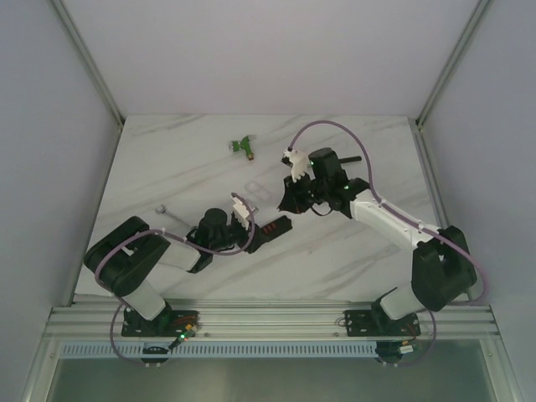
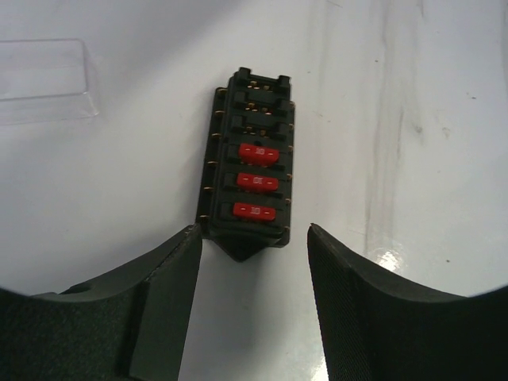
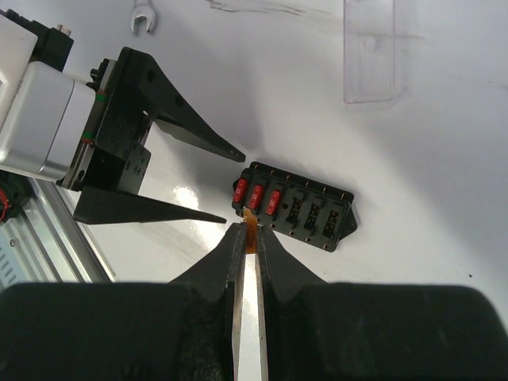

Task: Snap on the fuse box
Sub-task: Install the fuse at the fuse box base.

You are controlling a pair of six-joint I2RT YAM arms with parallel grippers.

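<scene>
Fuse box [image 1: 274, 228], top external view: lies flat on the marble table [image 1: 167, 159], left of centre, between the two arms. The left gripper [image 1: 254, 228] sits at its near end; the right gripper [image 1: 286, 203] hangs just beyond it.

Left wrist view: the fuse box [image 2: 250, 178] carries three red fuses, with its farther slots empty. The left gripper [image 2: 254, 232] stands with jaws apart, straddling the box's near end, apparently to brace it. Contact cannot be told. A clear lid [image 2: 44, 79] lies apart, upper left.

Right wrist view: the right gripper [image 3: 250, 230] is clamped on a small orange fuse [image 3: 251, 225], held in the air well above the box [image 3: 292, 206], probably for seating in an empty slot. A wrench [image 3: 143, 17] lies well apart.
</scene>
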